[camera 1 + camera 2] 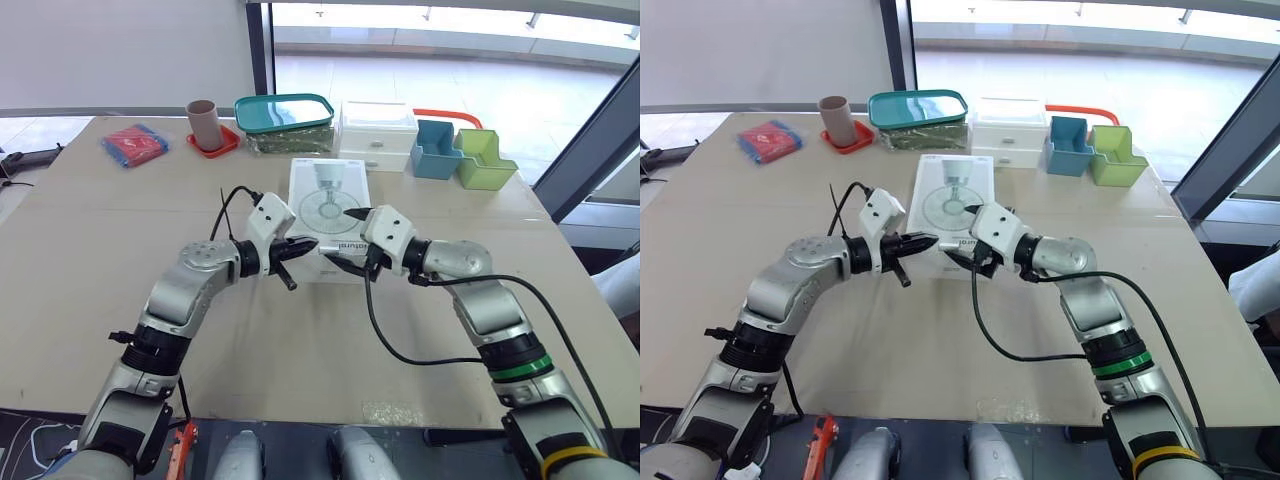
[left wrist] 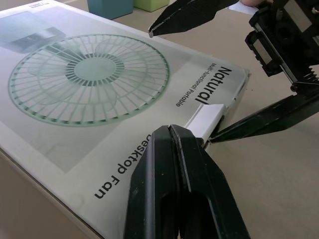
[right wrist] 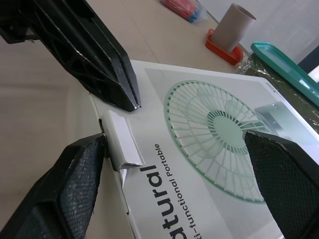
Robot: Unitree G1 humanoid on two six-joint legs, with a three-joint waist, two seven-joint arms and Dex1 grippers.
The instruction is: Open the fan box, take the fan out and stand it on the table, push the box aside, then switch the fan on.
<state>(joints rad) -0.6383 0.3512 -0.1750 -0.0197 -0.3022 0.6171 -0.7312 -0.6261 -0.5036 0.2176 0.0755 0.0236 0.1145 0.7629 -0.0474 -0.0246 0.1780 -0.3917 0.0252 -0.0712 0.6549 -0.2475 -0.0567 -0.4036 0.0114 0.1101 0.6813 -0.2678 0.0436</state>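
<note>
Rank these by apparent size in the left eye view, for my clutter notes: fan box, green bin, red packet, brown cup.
1. fan box, also nearest the camera
2. green bin
3. red packet
4. brown cup

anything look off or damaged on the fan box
Only the end flap of the fan box: it sticks up from the edge nearest the robot with a curled corner, between the shut left gripper and the open right gripper. The rest of the box looks intact.
</note>
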